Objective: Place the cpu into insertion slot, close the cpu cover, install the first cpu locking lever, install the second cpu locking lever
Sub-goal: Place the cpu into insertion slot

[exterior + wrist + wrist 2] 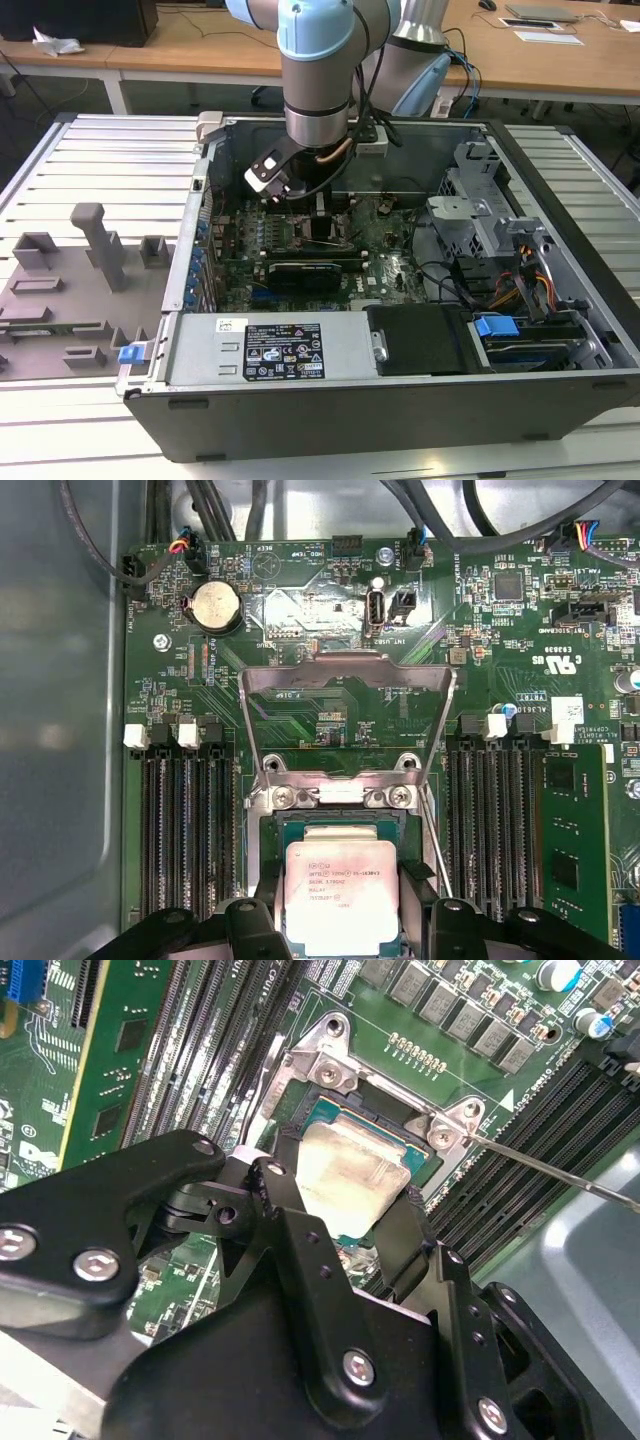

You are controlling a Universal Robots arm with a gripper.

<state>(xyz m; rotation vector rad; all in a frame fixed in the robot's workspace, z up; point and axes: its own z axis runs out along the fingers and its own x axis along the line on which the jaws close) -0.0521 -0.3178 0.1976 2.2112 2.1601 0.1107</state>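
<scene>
The cpu point(343, 895), a pale silvery square chip, hangs just over the insertion slot point(340, 823) with my gripper point(343, 880) shut on it. Black fingers point(268, 895) press on its two opposite edges. In the second wrist view the cpu point(352, 1172) sits slightly tilted above the steel-rimmed insertion slot point(330, 1070), between the fingers point(280, 1195) of the gripper point(345, 1205). The cpu cover point(345, 675) stands swung up and open behind the slot. A thin steel locking lever point(545, 1168) juts out beside the socket. In the exterior view the gripper point(318, 212) reaches down into the case.
Black memory slots point(185, 820) flank the socket on both sides. The open computer case point(330, 410) holds a black drive box point(420, 340) and cables point(500, 285) at the exterior view's right. A grey fixture tray point(80, 290) lies at the exterior view's left.
</scene>
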